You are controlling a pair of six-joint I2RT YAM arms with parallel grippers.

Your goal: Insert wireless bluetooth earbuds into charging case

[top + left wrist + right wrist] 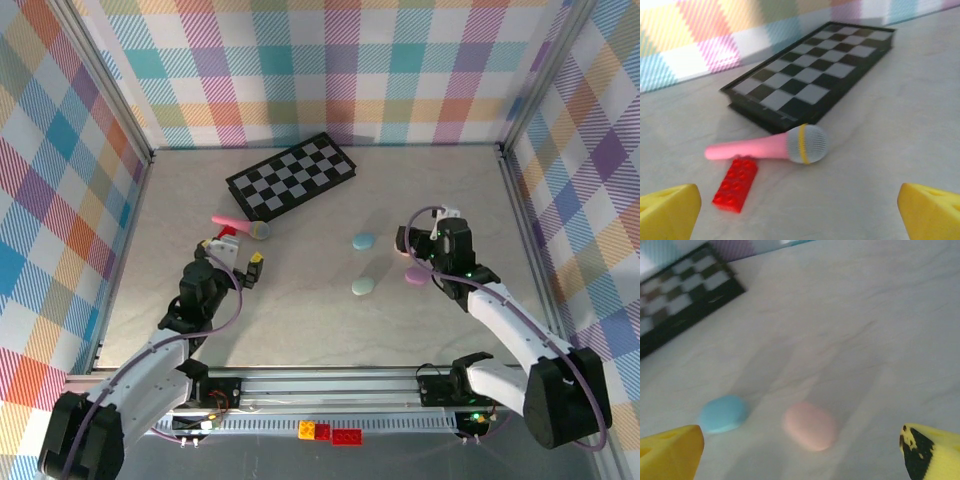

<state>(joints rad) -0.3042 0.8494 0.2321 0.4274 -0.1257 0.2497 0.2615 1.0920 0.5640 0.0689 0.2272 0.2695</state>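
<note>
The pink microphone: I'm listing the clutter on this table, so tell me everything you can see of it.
The pink microphone looks like a plastic toy: a smooth pink handle, a yellow ring, and a round grey-white mesh head. It lies on its side on the table, just in front of the closed chessboard, with its head near the board's edge. A red brick lies beside the handle; whether they touch cannot be told.

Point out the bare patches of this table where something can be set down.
Free: the far right corner, between the chessboard and the right wall; the near strip between the greenish case and the arm bases. Crowded: around the microphone, and by the blue case and pink case.
</note>
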